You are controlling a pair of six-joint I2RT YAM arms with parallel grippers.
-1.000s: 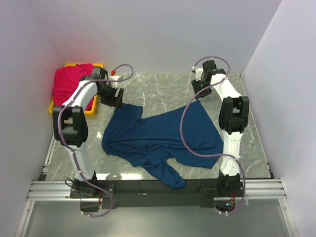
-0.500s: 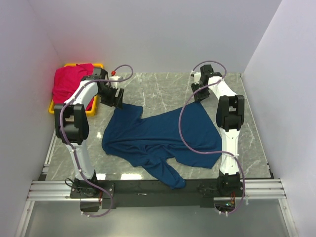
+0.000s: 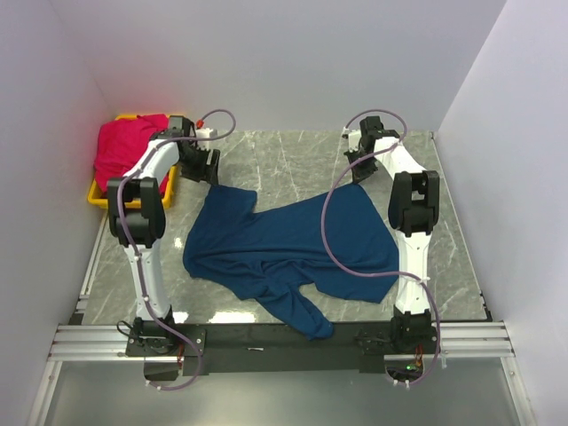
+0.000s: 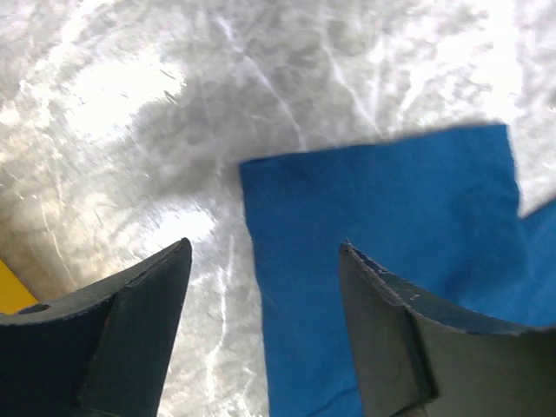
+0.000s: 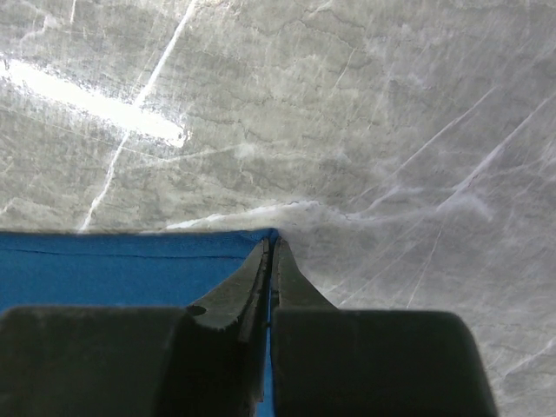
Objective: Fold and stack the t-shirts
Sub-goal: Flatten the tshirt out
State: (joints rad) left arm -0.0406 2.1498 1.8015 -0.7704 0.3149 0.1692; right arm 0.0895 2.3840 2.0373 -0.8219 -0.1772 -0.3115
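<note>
- navy t-shirt (image 3: pixel 293 244) lies rumpled on table (image 3: pixel 284 160).
- right gripper (image 5: pixel 271 248) is closed, pinching its 1 o'clock corner.
- left gripper (image 4: pixel 265 252) gapes wide, empty, over its 11 o'clock corner.
- red-pink t-shirt (image 3: pixel 124 146) fills yellow bin (image 3: pixel 96 193) at 10 o'clock.

The top camera sits high behind the arm bases, looking down over the whole marble table (image 3: pixel 293 155). Both wrist cameras peer close past their own fingers (image 4: pixel 130 339) at that marble, each catching the far edge of the navy t-shirt (image 3: pixel 293 240).
</note>
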